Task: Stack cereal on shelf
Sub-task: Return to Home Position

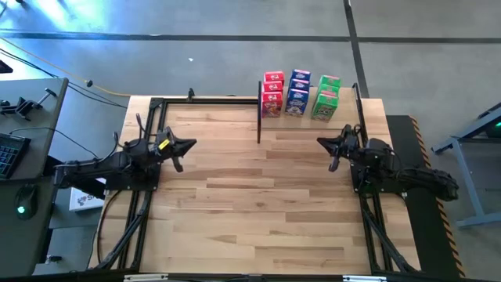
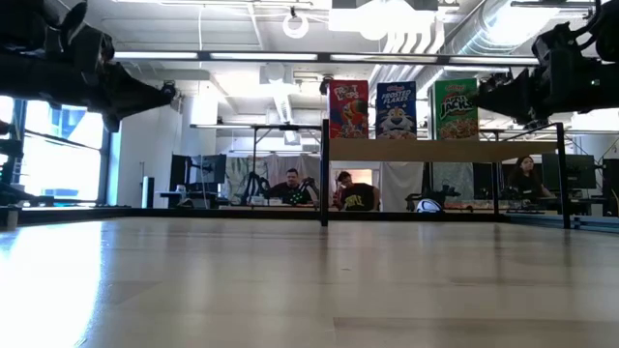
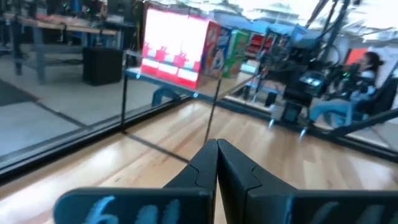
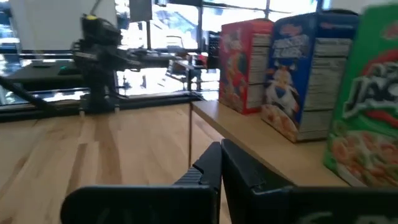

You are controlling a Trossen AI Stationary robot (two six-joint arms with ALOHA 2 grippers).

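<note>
Left gripper (image 1: 190,145) hovers high above the table (image 1: 258,204) near its left edge, fingers pressed together on nothing, tip pointing inward. Right gripper (image 1: 321,142) hovers opposite it near the right edge, likewise closed and empty, pointing back across. Between the two tips lies a wide stretch of bare planks, and more open board runs to the table's near edge. The shelf (image 2: 435,151) stands at the far edge, just beyond the right gripper and well apart from the left one, raised on thin black posts (image 1: 259,117). On it, upright in three rows, stand red cereal boxes (image 1: 272,94) at the end towards the left gripper, blue cereal boxes (image 1: 297,92) in the middle, and green cereal boxes (image 1: 326,97) closest to the right gripper.
</note>
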